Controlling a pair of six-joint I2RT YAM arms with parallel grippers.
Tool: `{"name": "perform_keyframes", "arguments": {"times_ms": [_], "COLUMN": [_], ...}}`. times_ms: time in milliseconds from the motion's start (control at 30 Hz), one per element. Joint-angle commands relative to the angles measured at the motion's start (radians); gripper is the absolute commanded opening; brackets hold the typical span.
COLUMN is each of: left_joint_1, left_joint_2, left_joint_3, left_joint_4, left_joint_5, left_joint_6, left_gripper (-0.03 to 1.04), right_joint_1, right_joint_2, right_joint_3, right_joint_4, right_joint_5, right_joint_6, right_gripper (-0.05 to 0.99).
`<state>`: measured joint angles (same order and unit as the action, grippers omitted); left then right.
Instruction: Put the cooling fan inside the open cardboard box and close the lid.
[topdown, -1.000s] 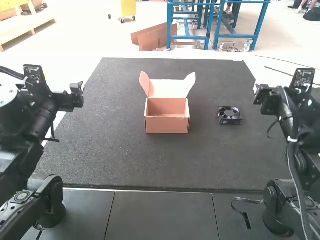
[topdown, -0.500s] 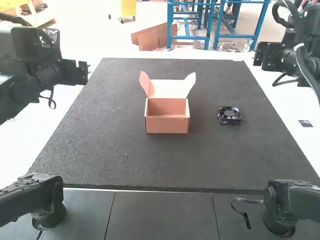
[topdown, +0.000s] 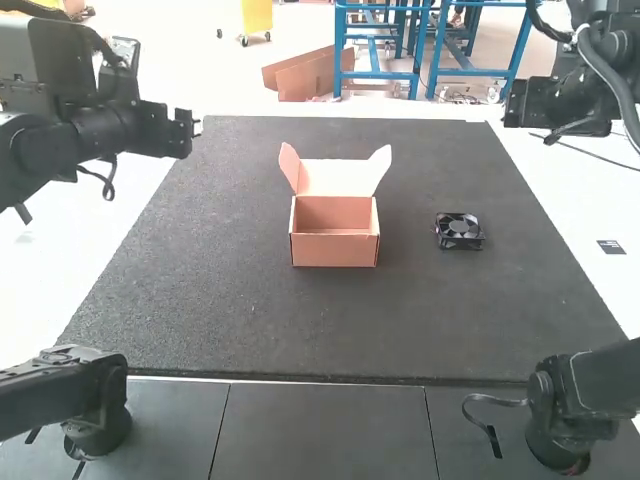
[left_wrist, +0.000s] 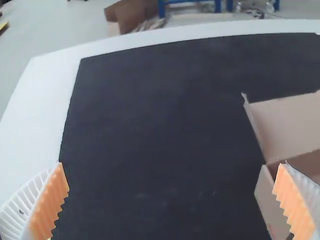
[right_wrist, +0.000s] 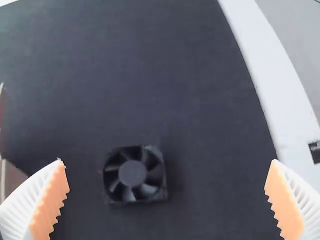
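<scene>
The open cardboard box sits mid-mat with its lid and side flaps standing up at the back. A small black cooling fan lies flat on the mat to the box's right, a short gap away. My left gripper hangs open, high above the mat's far left edge; from its wrist, the box appears beside one finger. My right gripper is raised over the far right corner. Its fingers are spread wide, and the fan lies well below, between them.
A black mat covers the table, with white table surface on both sides. A small dark tag lies on the white surface at the right. Both arm bases stand at the near corners.
Both arms have lifted slightly from already high positions. The left gripper has edged right toward the mat's far left; the right has risen toward the far right corner. Box and fan are unmoved.
</scene>
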<state>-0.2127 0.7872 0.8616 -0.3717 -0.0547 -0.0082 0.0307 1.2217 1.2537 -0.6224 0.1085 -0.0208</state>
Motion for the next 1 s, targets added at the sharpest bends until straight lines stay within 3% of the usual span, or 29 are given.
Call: {"name": "perform_keyframes", "arguments": {"times_ms": [0,133,300,967], "left_joint_1": [-0.054,-0.128,-0.169,-0.174], "left_joint_2": [0.01,0.024,0.032,0.046], "left_joint_3": [0.039,0.048,0.056,0.037], "left_joint_4": [-0.012,-0.03,-0.038,-0.029], "left_joint_5": [0.026,0.021,0.018,0.019], "left_joint_6": [-0.01,-0.032,-0.056,-0.076], "left_gripper": [0.97,0.97,0.97,0.97], "right_joint_1": [-0.06,-0.118,-0.126,-0.107], "right_joint_2": [0.078,0.156,0.234,0.492], "right_joint_3": [0.061,0.089,0.09,0.055], "right_joint_4": [-0.043,-0.074,-0.074,0.003], "right_joint_5": [-0.059,-0.121,-0.122,-0.115], "right_joint_6": [0.018,-0.025,-0.091,-0.113], "right_gripper": [0.9,0.9,0.9,0.9]}}
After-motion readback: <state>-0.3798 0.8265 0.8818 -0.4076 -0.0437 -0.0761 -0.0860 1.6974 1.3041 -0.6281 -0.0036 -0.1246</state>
